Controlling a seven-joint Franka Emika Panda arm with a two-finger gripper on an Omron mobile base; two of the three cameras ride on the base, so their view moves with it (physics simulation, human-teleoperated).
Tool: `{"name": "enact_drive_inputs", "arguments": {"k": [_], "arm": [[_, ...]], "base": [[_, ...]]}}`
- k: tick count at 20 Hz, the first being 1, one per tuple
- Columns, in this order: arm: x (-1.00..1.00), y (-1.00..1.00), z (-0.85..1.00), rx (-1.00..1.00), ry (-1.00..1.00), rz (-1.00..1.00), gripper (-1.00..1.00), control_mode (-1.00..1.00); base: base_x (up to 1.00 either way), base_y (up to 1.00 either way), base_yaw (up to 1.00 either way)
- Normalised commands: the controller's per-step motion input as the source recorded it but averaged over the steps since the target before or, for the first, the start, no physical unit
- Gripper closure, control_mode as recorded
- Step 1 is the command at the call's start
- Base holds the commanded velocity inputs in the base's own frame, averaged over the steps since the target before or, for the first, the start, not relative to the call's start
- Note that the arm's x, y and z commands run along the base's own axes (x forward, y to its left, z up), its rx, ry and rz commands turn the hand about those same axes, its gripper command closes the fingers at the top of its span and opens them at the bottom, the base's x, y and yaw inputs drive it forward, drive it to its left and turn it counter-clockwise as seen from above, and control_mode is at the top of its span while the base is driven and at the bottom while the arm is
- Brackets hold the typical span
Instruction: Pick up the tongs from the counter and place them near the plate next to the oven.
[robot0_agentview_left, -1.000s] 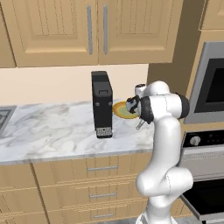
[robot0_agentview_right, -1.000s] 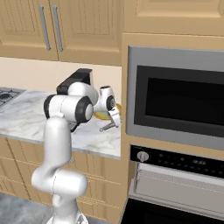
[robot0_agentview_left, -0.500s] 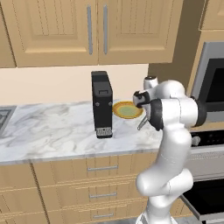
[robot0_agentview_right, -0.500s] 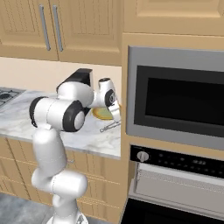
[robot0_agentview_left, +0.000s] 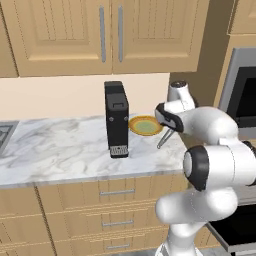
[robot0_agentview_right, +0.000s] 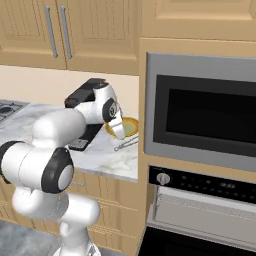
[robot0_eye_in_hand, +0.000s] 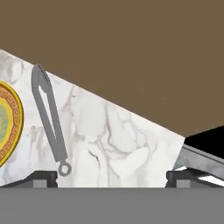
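Left base view. The white arm rises from the lower right and bends over the right end of the counter (robot0_agentview_left: 60, 150), a white marble slab with grey veining on wooden drawer fronts. The gripper (robot0_agentview_left: 167, 131) is largely hidden behind the wrist housing, so its fingers cannot be read from this side. The tongs (robot0_agentview_left: 163, 140) lie flat on the marble as a thin grey sliver, just beside the right rim of the plate (robot0_agentview_left: 145, 125), a yellow-orange disc with a greenish centre. A tall black coffee machine (robot0_agentview_left: 116, 119) stands to the left of the plate, close to it. The oven (robot0_agentview_left: 240, 97) shows as a silver frame at the right edge.

Right base view. The tongs (robot0_agentview_right: 126, 143) rest on the counter (robot0_agentview_right: 112, 157) directly in front of the plate (robot0_agentview_right: 129, 127), between it and the counter's front edge, near the oven (robot0_agentview_right: 202, 117) with its dark glass door. The hand hangs beside the plate.

Hand view. The two dark finger tips stand far apart at the bottom corners, one (robot0_eye_in_hand: 41, 177) left and the other right, with nothing between them: the jaws are wide open and hold nothing. The tongs (robot0_eye_in_hand: 49, 116) lie free on the marble, ring end nearest the camera, beside the plate (robot0_eye_in_hand: 9, 122) without visibly touching it.
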Motion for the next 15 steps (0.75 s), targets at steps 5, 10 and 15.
{"name": "enact_drive_inputs", "arguments": {"k": [5,10,15], "arm": [[-1.00,0.25,0.37,-0.04,-0.03,0.00,-1.00,-1.00],[-1.00,0.18,0.36,-0.05,0.00,0.00,-1.00,-1.00],[-0.98,0.12,0.43,-0.04,0.00,0.06,-1.00,-1.00]], "base": [[0.00,0.00,0.00],[0.00,0.00,0.00],[0.00,0.00,0.00]]}}
